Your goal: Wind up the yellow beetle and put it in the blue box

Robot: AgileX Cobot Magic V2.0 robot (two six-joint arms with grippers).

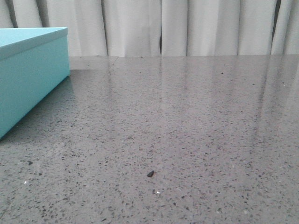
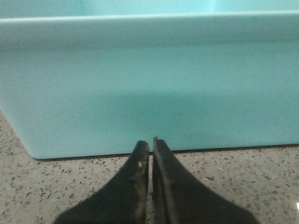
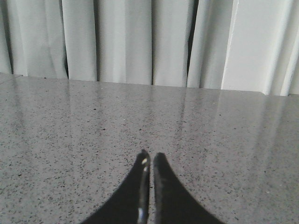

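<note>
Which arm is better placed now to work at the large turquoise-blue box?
Likely the left. The left gripper, shut and empty, points straight at the large matte turquoise-blue box; the right gripper, also shut, faces only the speckled grey table and curtains.

both grippers [image 2: 151, 145] [image 3: 152, 158] closed, empty

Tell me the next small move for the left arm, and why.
Probably back the left gripper away from the blue box and lift for a wider look: its jaws are shut with nothing between them, pointed at the box's side, and no toy car appears in any view.
</note>
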